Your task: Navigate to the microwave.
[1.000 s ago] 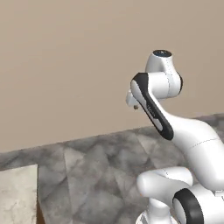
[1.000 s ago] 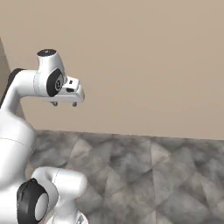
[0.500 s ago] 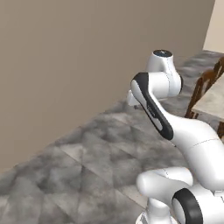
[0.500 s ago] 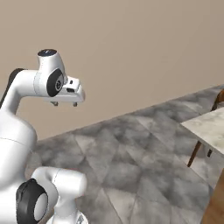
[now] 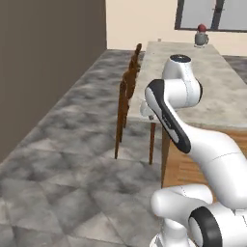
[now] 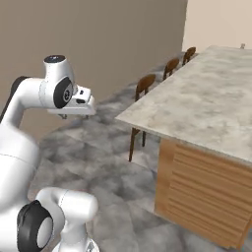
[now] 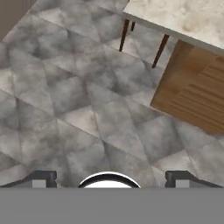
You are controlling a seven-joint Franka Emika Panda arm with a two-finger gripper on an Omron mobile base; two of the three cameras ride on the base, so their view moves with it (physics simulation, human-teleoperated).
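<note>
The microwave is out of view. My gripper (image 7: 109, 180) hangs folded close to the arm, high above the grey tiled floor (image 7: 78, 100). It points down at that floor. Its two dark fingertips (image 7: 43, 178) stand wide apart with nothing between them, so it is open. From the base cameras the hand (image 6: 74, 109) sits just under the arm's raised elbow (image 5: 179, 82).
A long island with a marble top (image 6: 206, 103) and a wooden side (image 6: 202, 192) stands to the right. Several wooden chairs (image 5: 128, 103) line its left edge. A brown wall (image 5: 43, 62) runs along the left. A small grey pot (image 5: 201, 36) sits at the island's far end under a window (image 5: 212, 13).
The whole picture has swung as the base turned. The island and its chairs have come into view, and the bare wall has slid to the left. The arm holds the same pose.
</note>
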